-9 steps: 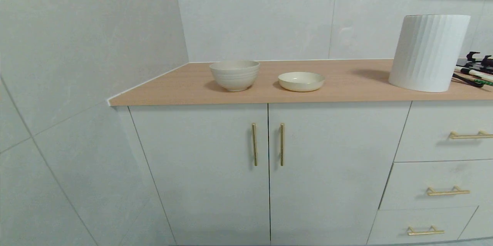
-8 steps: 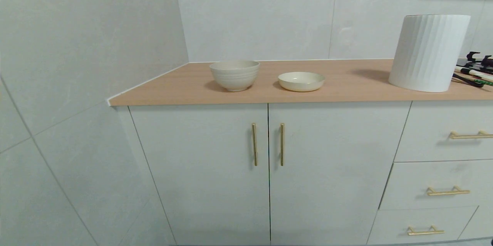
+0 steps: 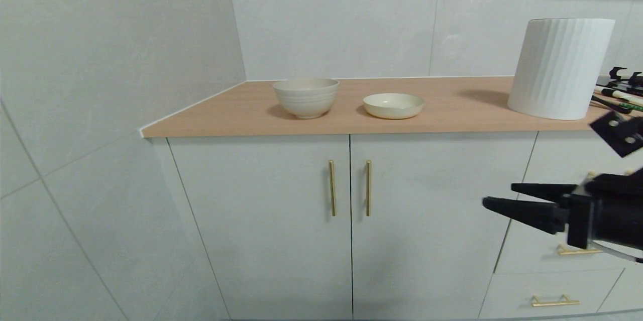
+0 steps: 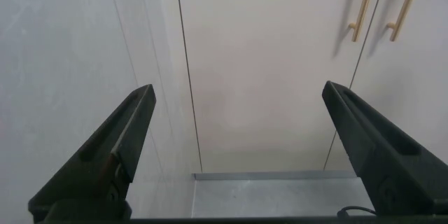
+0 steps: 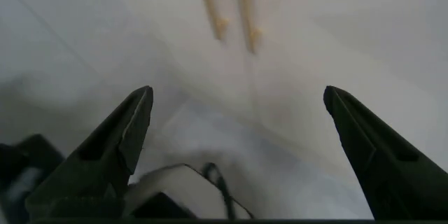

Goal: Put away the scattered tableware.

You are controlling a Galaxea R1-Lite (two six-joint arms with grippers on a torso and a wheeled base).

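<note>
On the counter [image 3: 452,110], close to its front edge, stood the bowl [image 3: 306,97] and, near it on the right but not touching, the dish [image 3: 393,105]. Both were free, and no gripper was near them. Below the counter the left door [image 3: 261,220] and the right door [image 3: 432,220] were shut. The right gripper [image 3: 499,195] was in front of the drawers [image 3: 577,160], at about the height of the right handle [image 3: 368,188]. Its jaws were spread wide and empty, with the tips pointing toward the right door. The left gripper [image 4: 238,91] hung low before the left door, beside the wall [image 4: 70,56], also spread wide and holding nothing.

Judged from this, the step in hand was probably to open the cabinet so that the tableware could go inside, and the right handle seemed the likely target. To do it well, the right gripper should come with one jaw on each side of the bar, near its middle. It should close only when the bar was well between them, because the bar was thin and stood close to the left handle [image 3: 331,188]. The pull should follow the arc of the door, whose hinge was presumably on the side of the drawers; a straight pull could make the grip slip. The arm should also stay out of the path of the door. The canister [image 3: 560,67] stood well apart from the bowl and dish, so it would hardly disturb a later pick.
</note>
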